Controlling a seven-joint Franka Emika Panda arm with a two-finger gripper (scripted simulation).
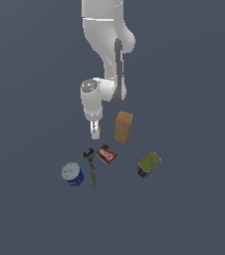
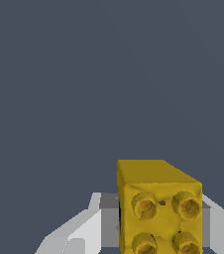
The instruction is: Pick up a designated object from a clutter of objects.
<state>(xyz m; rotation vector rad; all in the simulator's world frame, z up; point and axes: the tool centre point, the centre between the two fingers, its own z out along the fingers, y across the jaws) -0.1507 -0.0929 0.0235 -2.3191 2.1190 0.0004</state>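
Note:
The designated object, a tiny yellow cube (image 2: 158, 208) with round studs and dark spots, sits between my gripper's fingers (image 2: 79, 233) in the wrist view, with the grey pads against both of its sides. In the exterior view only a sliver of the yellow cube (image 1: 99, 129) shows beside my gripper (image 1: 95, 131), which points straight down just to the exterior view's left of the tall brown box (image 1: 123, 127). The rest of the clutter of objects lies nearer the camera than the gripper.
A red packet (image 1: 106, 154) and a dark wrench (image 1: 91, 166) lie below the gripper in the exterior view. A blue can (image 1: 72, 174) stands at the left and an olive-yellow box (image 1: 149, 165) at the right. The floor is plain grey.

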